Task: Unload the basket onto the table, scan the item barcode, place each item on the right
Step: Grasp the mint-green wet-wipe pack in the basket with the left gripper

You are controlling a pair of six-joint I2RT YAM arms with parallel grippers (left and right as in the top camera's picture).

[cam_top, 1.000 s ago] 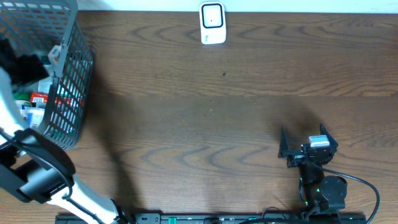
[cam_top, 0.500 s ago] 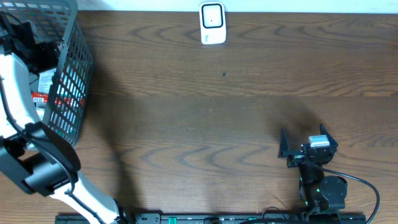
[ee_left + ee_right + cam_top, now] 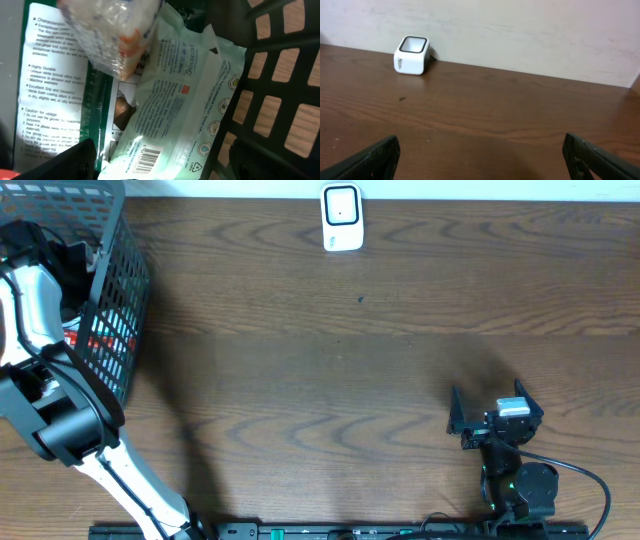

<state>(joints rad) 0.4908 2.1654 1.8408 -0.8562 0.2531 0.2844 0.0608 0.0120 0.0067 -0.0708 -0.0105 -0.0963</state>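
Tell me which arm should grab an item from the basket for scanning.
Left. The left gripper, open, is inside the dark slotted plastic basket, right above the pale green plastic packet, whose barcode shows. The right gripper, also open, sits far away across the brown wooden table.

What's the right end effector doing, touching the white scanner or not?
Apart. Overhead shows the right end effector far from the white scanner, bare table between them.

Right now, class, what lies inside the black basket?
A pale green pack showing its barcode, a clear bag partly over it, and a printed packet beside it. Whatever lies beneath is covered.
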